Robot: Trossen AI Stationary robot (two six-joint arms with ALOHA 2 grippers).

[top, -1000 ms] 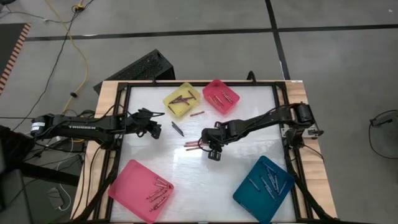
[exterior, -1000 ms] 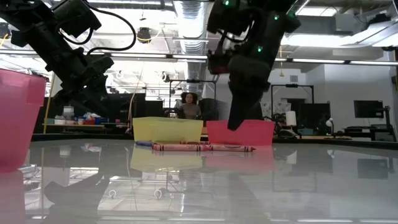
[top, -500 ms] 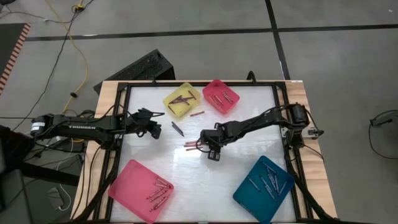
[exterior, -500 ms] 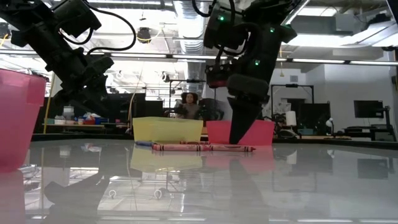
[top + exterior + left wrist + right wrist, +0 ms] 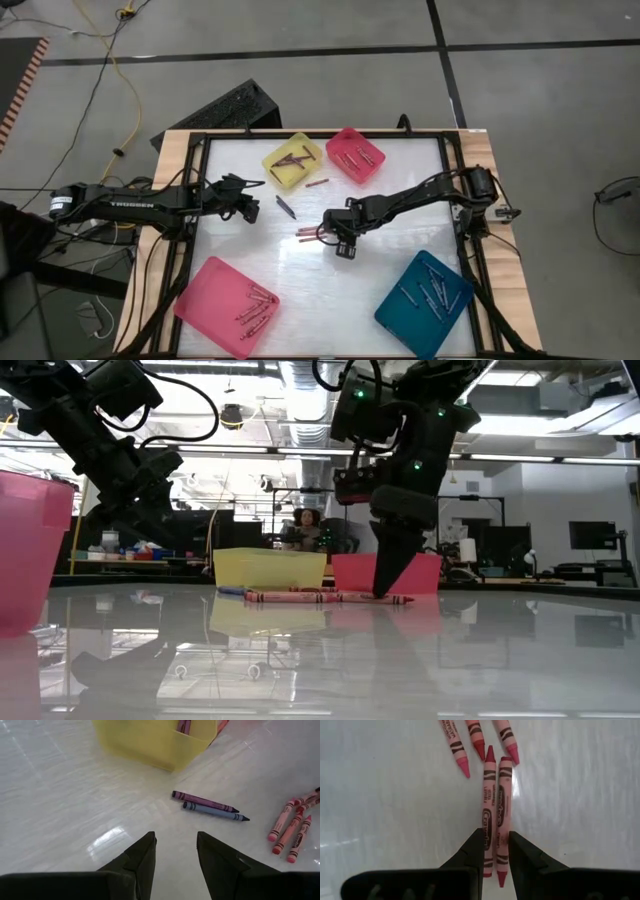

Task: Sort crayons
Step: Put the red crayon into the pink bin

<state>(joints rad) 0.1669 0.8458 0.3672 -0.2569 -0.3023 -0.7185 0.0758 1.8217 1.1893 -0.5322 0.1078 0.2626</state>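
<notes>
- The right gripper (image 5: 495, 851) was down at the glossy white tabletop (image 5: 380, 270) near its middle, its two dark fingers (image 5: 472, 851) slightly parted and straddling a pair of red paper-wrapped crayons (image 5: 495, 815) lying side by side; they had not yet clamped on either.
- Three more red crayons (image 5: 477, 737) lay just beyond that pair, close enough to be nudged.
- The likely trouble, as I judged it: both crayons sat in the gap, so closing could pinch two at once, or squeeze one out sideways and send it rolling on the slick surface.
- The left gripper (image 5: 175, 852) hovered over the left side of the table with its fingers apart and nothing between them, facing a purple crayon (image 5: 202, 800) and a blue-grey crayon (image 5: 215, 811) lying near the square yellow tray (image 5: 145, 742).
- Other crayons already lay in the small pink tray (image 5: 355, 155), the large pink tray (image 5: 215, 290) and the teal tray (image 5: 400, 310).
</notes>
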